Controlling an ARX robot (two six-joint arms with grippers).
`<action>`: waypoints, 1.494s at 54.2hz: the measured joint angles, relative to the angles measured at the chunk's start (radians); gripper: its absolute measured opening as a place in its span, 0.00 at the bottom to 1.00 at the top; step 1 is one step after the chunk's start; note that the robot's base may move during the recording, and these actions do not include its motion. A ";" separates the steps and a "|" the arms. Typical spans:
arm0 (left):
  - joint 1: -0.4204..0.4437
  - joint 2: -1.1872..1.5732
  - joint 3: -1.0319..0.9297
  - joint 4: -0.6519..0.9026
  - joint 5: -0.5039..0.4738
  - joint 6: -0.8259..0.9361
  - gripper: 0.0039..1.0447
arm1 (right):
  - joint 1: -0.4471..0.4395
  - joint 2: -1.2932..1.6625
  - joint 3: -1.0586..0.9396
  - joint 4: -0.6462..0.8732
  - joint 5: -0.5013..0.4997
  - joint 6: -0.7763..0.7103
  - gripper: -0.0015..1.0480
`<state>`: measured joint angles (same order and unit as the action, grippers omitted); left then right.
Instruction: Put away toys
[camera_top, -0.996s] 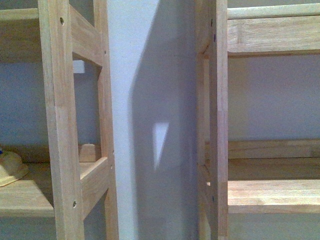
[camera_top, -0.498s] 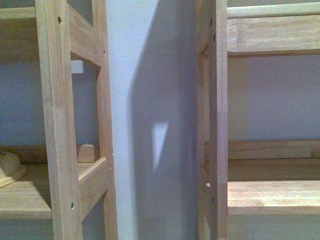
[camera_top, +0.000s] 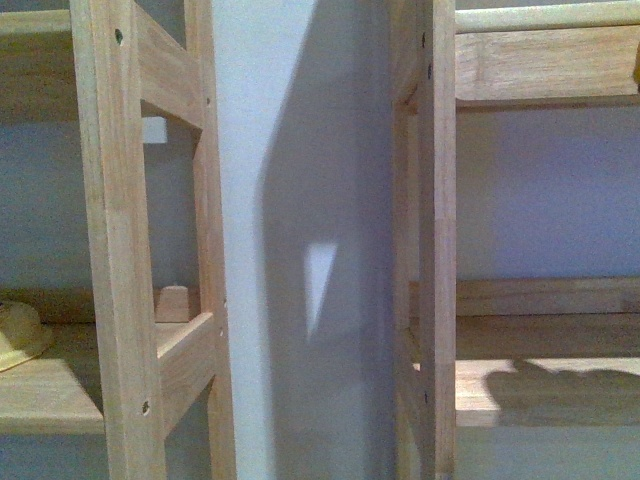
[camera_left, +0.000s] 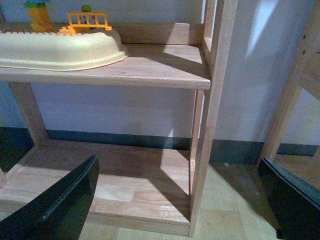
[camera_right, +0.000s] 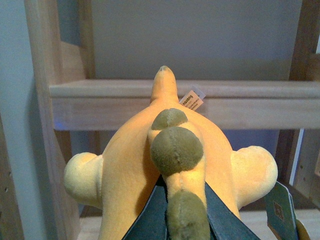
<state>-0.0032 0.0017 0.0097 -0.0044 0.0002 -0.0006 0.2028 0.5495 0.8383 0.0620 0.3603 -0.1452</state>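
1. Plush toy (camera_right: 127, 170) is pinched in the right gripper (camera_right: 182, 215). The dark jaws are pressed into its midline and the body bulges out on both sides. It hangs in the air facing a wooden shelf rail (camera_right: 250, 102) and isn't resting on any board.
2. Handling (judged): v. light, soft and squashy, so no breakage risk. The fabric gives under the pads, so it could sag or twist in the grip. The short pile doesn't look slippery.
3. Best hold, prob.: across the thick middle of the body as now, not by the round side limbs or the thin pointed tip, which would flop.
4. Textures: orange-yellow fleece w/ paler limbs and rounded olive-brown tufts along the spine. A white sewn label (camera_right: 191, 100) sits nr the tip.
5. Left gripper (camera_left: 178, 162) is spread wide w/ nothing between its fingers. It hovers by the left shelf unit (camera_left: 150, 72), which is pale, smooth-sanded wood w/ square posts. A cream plastic tub (camera_left: 60, 50) and an orange toy fence (camera_left: 89, 20) sit on the upper board.
6. Front view shows no arms. A lumpy shadow (camera_top: 560, 385) lies on the right-hand board at 4 o'clock, likely from the toy or arm. A cream rim shows at 8 o'clock.
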 joint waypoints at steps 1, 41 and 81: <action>0.000 0.000 0.000 0.000 0.000 0.000 0.94 | 0.000 0.010 0.018 0.000 -0.001 -0.005 0.06; 0.000 0.000 0.000 0.000 0.000 0.000 0.94 | -0.638 0.473 0.640 0.008 -0.661 0.254 0.06; 0.000 0.000 0.000 0.000 0.000 0.000 0.94 | -0.439 0.911 0.980 0.021 -0.664 0.388 0.06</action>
<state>-0.0032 0.0017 0.0097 -0.0044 0.0002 -0.0006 -0.2367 1.4605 1.8183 0.0830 -0.3035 0.2432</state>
